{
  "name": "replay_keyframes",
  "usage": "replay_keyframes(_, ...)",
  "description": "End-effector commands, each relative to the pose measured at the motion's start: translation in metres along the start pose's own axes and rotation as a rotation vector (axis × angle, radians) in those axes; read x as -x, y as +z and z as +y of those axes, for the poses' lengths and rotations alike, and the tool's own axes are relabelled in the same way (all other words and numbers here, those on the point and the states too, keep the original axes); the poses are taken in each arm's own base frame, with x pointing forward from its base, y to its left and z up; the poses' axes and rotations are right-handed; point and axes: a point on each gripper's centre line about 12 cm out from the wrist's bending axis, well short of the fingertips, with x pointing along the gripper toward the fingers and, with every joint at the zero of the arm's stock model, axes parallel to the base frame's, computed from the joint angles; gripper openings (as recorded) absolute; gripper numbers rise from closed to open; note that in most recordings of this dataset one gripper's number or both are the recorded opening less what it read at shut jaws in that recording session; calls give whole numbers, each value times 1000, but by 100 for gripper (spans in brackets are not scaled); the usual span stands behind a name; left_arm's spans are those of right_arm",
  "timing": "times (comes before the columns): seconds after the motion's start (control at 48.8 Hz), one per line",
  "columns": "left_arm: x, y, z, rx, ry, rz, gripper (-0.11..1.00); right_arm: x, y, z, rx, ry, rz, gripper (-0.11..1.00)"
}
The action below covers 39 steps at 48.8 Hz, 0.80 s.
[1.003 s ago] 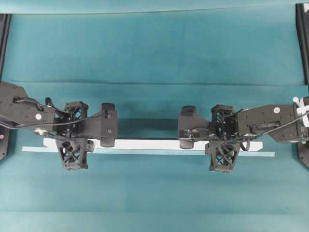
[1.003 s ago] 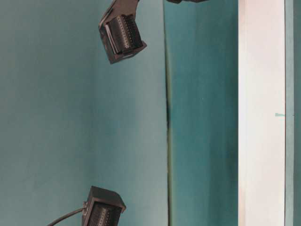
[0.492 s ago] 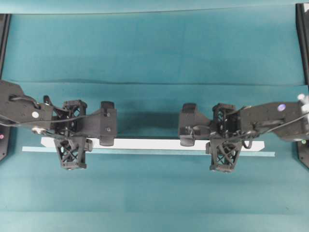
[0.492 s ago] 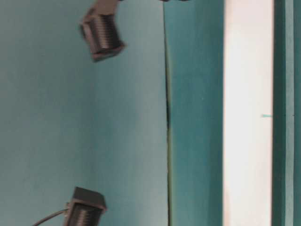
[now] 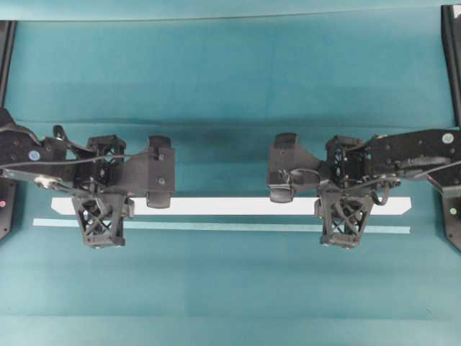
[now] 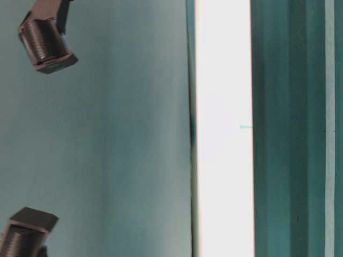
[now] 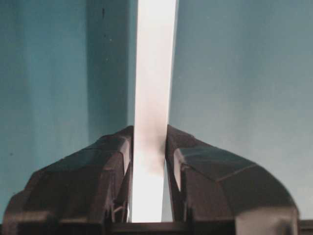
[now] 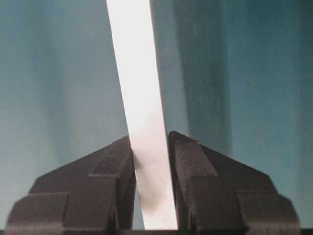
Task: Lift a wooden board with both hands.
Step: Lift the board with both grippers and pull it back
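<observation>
On the left, the left gripper (image 7: 148, 147) has its jaws nearly shut, pinching the board (image 5: 230, 206) by its two long edges. The wrist view shows the board squeezed tight between the two black fingers (image 7: 105, 161).

The board is long, thin, flat and plain white, with slanted ends. It runs across the middle of the overhead view, from one gripper to the other. Just below it lies a thinner pale strip (image 5: 216, 226), which the grippers do not hold. The tabletop (image 5: 230, 72) is covered in soft-looking teal cloth with a few faint folds.

On the right, the right gripper (image 8: 150, 147) is nearly shut on the board too, in the same way. Both grippers are black and hard, with a criss-cross pattern on their fingers.

The grab is done on both sides. In the table-level view the board looks like it is up off the cloth, but that view is blurry and odd, so I cannot be sure how high. I think the lift has begun. What is left is to raise it a bit more and keep both ends level.
</observation>
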Motion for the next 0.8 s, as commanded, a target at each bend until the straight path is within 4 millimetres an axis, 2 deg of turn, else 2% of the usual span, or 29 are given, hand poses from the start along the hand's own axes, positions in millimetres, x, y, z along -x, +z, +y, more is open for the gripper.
replay_keyframes(0.0,22,15,1,-11,-2,-57,17,13,10,-1,-6,2,-28,21)
replay_keyframes(0.348,55,30,8,-5,9,-57,17,53,23,-1,-13,4,-10,21)
replay_keyframes(0.778,108,49,10,-29,15,-69,17,103,31,-3,-24,-1,47,21)
